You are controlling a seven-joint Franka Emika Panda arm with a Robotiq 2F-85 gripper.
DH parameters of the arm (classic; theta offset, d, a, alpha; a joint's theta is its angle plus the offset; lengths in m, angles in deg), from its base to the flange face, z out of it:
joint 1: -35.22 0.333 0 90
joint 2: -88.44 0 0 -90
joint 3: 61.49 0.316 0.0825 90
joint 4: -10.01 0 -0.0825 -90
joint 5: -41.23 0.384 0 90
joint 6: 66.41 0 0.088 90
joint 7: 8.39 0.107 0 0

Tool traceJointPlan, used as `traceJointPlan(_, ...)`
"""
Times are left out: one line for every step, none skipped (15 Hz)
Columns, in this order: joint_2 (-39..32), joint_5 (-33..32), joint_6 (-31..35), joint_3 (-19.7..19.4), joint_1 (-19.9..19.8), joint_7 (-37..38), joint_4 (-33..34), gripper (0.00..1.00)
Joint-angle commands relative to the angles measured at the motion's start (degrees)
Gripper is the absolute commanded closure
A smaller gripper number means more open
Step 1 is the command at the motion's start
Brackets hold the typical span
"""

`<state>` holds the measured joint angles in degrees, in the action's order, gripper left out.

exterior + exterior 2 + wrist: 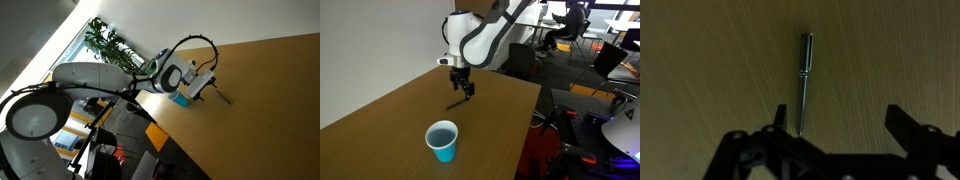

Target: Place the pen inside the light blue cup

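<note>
The pen [804,85] is a thin dark grey stick lying flat on the wooden table; it also shows in both exterior views [457,103] [222,97]. My gripper [838,120] is open and empty, hovering just above the table, with the pen's near end beside its left finger. In both exterior views the gripper [467,88] [205,88] hangs beside the pen. The light blue cup [442,140] stands upright near the table's front, apart from the pen. In an exterior view the cup [180,98] is partly hidden behind the wrist.
The wooden table [390,110] has its edge close to the cup. Office chairs and desks [590,50] stand beyond the table. A green plant [105,45] stands by the window behind the arm.
</note>
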<state>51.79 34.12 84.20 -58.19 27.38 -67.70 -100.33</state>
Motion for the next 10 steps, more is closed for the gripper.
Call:
traceJointPlan(-3.2,0.0,-2.71,1.56,-1.63,-1.56,4.74,0.0)
traceJointPlan(-3.9,-0.1,-3.18,1.57,-1.76,-1.71,5.69,0.0)
traceJointPlan(-4.64,-0.03,-3.72,1.67,-2.0,-1.89,6.64,0.0)
traceJointPlan(-5.4,-0.11,-4.29,1.6,-2.15,-1.95,7.66,0.0)
traceJointPlan(-6.19,-0.18,-4.82,1.5,-2.28,-1.93,8.71,0.0)
traceJointPlan(-6.69,-0.2,-5.39,1.42,-2.36,-1.82,9.42,0.0)
traceJointPlan(-7.28,-0.16,-6.12,1.47,-2.55,-1.94,10.27,0.0)
traceJointPlan(-7.78,-0.15,-6.92,1.44,-2.63,-1.91,11.04,0.0)
traceJointPlan(-8.42,-0.24,-7.56,1.33,-2.62,-1.87,11.85,0.0)
traceJointPlan(-8.94,-0.28,-8.31,1.27,-2.61,-1.85,12.55,0.0)
